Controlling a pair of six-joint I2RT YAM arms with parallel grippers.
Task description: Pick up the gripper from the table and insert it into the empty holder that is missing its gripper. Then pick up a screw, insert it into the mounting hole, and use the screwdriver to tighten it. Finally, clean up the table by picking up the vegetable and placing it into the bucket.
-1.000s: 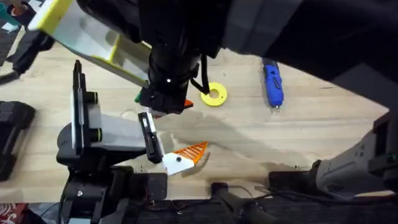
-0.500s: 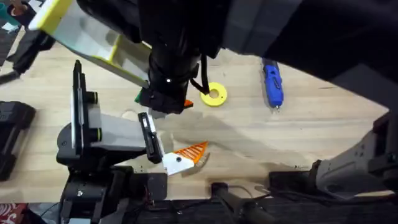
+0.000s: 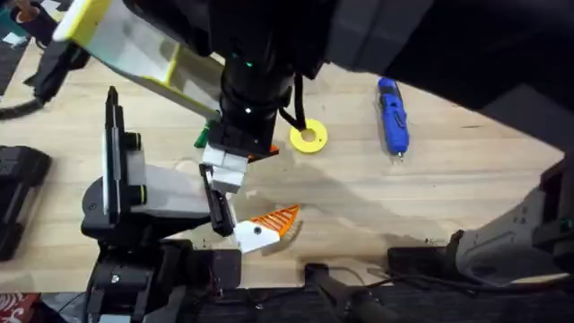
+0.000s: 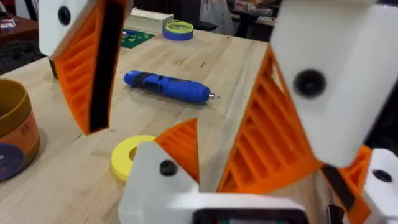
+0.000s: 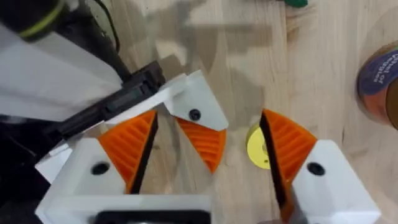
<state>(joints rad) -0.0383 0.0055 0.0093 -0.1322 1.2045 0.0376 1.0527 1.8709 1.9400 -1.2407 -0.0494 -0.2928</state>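
The right arm reaches across the middle of the table [image 3: 359,193] and hangs close under the overhead camera, large and dark. Its right gripper [image 5: 205,146] has the fingers spread apart, with nothing held between the orange ribbed pads. Between those fingers, in the right wrist view, lies the white holder [image 5: 196,112] of the left arm, carrying an orange ribbed wedge [image 5: 202,142] at its tip.

The left arm lies low at the lower left of the table. Its left gripper [image 3: 260,226] points toward the table's middle. Whether its fingers are open or closed cannot be told from the overhead view. In the left wrist view, a white block [image 4: 161,183] with an orange wedge stands in the foreground, and the right gripper's two fingers [image 4: 84,65] hang on either side of it.

The screwdriver [image 3: 392,117] lies flat on the table's far right area, metal tip toward the near edge. A flat yellow ring [image 3: 308,137] lies just beside the right arm's wrist. The vegetable [image 3: 202,136] shows as a green end at the wrist's left side. The bucket [image 4: 15,140] stands on the table near the yellow ring.
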